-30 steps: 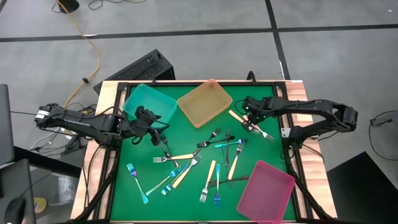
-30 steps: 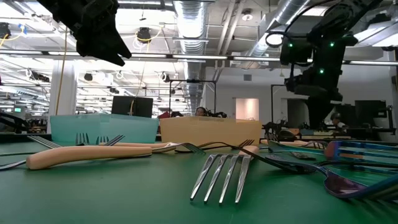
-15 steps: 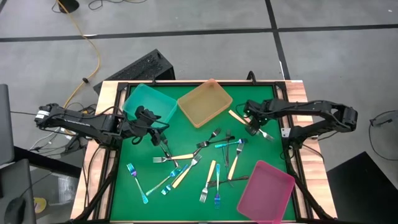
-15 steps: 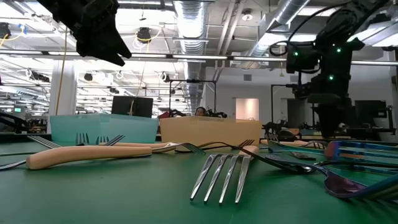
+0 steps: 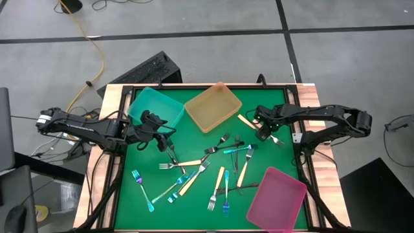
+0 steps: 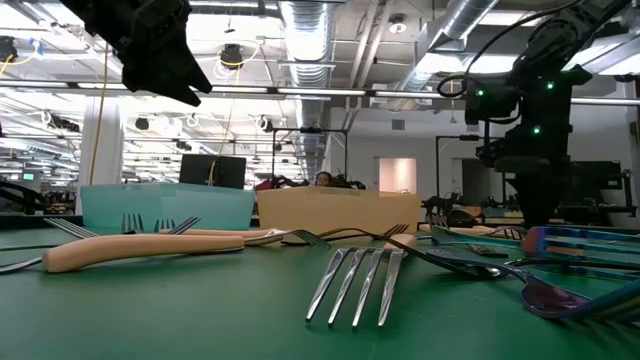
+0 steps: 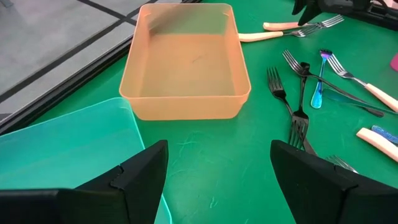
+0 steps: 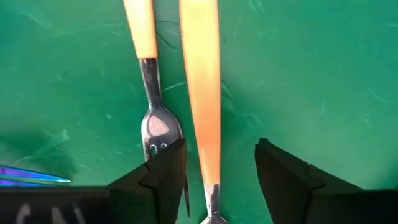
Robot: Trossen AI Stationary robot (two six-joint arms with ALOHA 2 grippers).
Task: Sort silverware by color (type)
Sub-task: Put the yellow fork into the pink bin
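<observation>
Silverware lies scattered on the green mat [image 5: 149, 175]: iridescent blue forks [image 5: 142, 189], dark grey forks [image 5: 217, 144] and cream-handled forks [image 5: 187, 162]. Two cream-handled forks [image 5: 249, 123] lie side by side near the far right. My right gripper [image 8: 214, 180] points down over them, open, with one finger on either side of one cream handle [image 8: 200, 93]; I cannot tell whether it touches the handle. The other fork [image 8: 152, 118] lies just outside one finger. My left gripper [image 7: 217, 180] hangs open above the mat, next to the teal tray [image 7: 62, 162], with nothing between its fingers.
The teal tray [image 5: 155, 109] and an amber tray [image 5: 212, 107] stand at the far edge, and a pink tray [image 5: 276, 199] at the near right. A black frame [image 5: 123, 162] borders the mat. Both arms show from above in the low view.
My right gripper has come down toward the two cream-handled forks at the far right and now stands low over them. The forks lie where they were.
</observation>
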